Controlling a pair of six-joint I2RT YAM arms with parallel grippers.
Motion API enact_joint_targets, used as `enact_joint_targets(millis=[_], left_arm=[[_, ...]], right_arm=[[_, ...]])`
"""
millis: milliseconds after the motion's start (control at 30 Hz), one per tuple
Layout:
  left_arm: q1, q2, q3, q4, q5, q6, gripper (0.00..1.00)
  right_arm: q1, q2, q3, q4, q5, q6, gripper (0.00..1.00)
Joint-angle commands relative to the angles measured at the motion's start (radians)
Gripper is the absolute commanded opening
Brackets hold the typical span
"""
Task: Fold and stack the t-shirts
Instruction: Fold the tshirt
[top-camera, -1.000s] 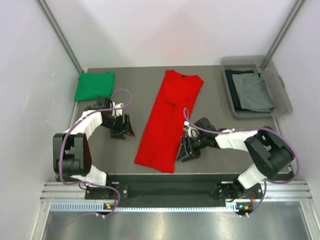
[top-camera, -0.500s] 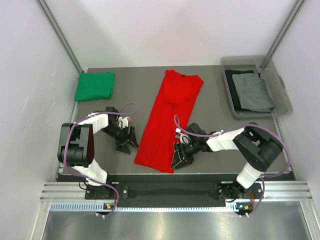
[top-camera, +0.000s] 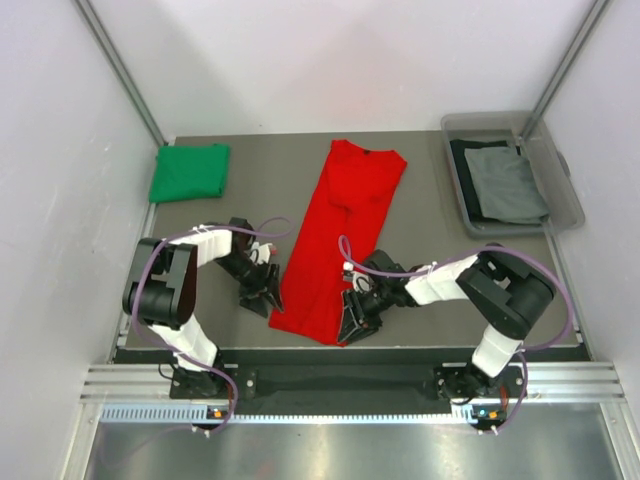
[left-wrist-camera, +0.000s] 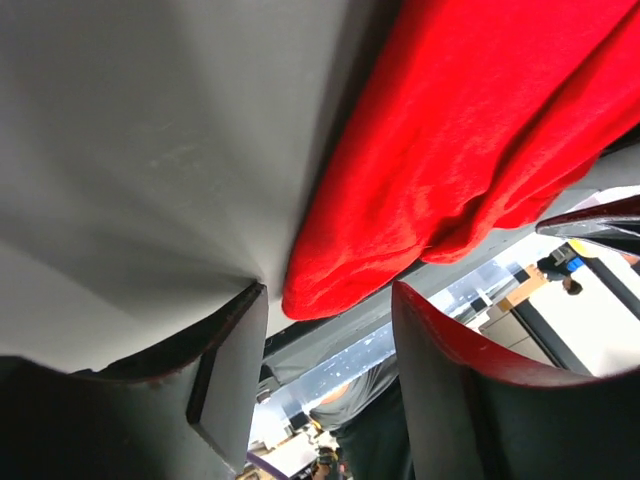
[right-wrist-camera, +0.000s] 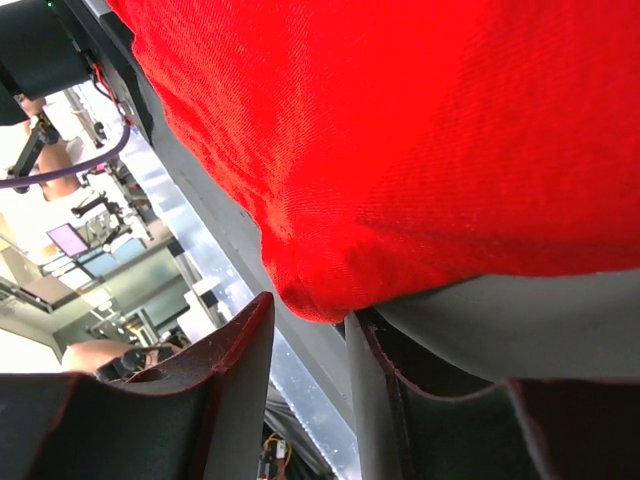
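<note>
One red t-shirt (top-camera: 335, 230) — left tool (top-camera: 266, 296), right tool (top-camera: 353, 320) at its hem.

Dark grey table (top-camera: 260, 170), red t-shirt (top-camera: 330, 240) centre, green t-shirt (top-camera: 188, 172) far-left, bin (top-camera: 566, 196) far-right

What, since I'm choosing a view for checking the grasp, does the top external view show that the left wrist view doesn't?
Only top external: the folded green t-shirt and the bin with a grey shirt over a dark shirt. Only left wrist: the red t-shirt's near corner at the mouth of the left gripper's open fingers. Both: red t-shirt and table.
</note>
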Motion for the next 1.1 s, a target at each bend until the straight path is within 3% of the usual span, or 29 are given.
enact_joint_targets(millis=[0, 100, 133, 167, 200, 267, 433, 500, 867, 1067], left_arm=[[0.0, -0.001, 0.01, -0.033, -0.048, -0.001, 0.56], [0.001, 0.005, 0.007, -0.035, -0.054, -0.001, 0.49], [0.0, 0.011, 0.007, -0.036, -0.05, 0.002, 0.45], [0.0, 0.021, 0.006, -0.035, -0.044, 0.005, 0.33], [0.0, 0.024, 0.006, -0.036, -0.039, 0.006, 0.28], [0.0, 0.036, 0.013, -0.041, -0.022, 0.016, 0.2], [0.0, 0.054, 0.033, -0.049, -0.013, 0.033, 0.11], [0.0, 0.048, 0.038, -0.052, -0.013, 0.036, 0.0], [-0.005, -0.044, 0.156, -0.079, 0.033, 0.091, 0.0], [-0.005, -0.001, 0.346, -0.125, 0.021, 0.109, 0.0]], right_arm=[[0.012, 0.023, 0.024, -0.009, 0.049, -0.014, 0.36], [0.011, 0.026, 0.028, -0.011, 0.052, -0.019, 0.36], [0.009, 0.03, 0.03, -0.009, 0.052, -0.02, 0.29], [0.008, 0.031, 0.033, -0.005, 0.052, -0.025, 0.2], [0.006, 0.031, 0.036, -0.008, 0.058, -0.026, 0.0], [0.005, 0.027, 0.039, -0.009, 0.063, -0.034, 0.0], [0.0, 0.005, 0.034, -0.009, 0.072, -0.04, 0.0], [-0.003, -0.004, 0.031, -0.009, 0.075, -0.045, 0.0], [-0.112, -0.168, 0.106, -0.075, 0.009, -0.157, 0.0], [-0.192, -0.269, 0.128, -0.138, 0.001, -0.233, 0.0]])
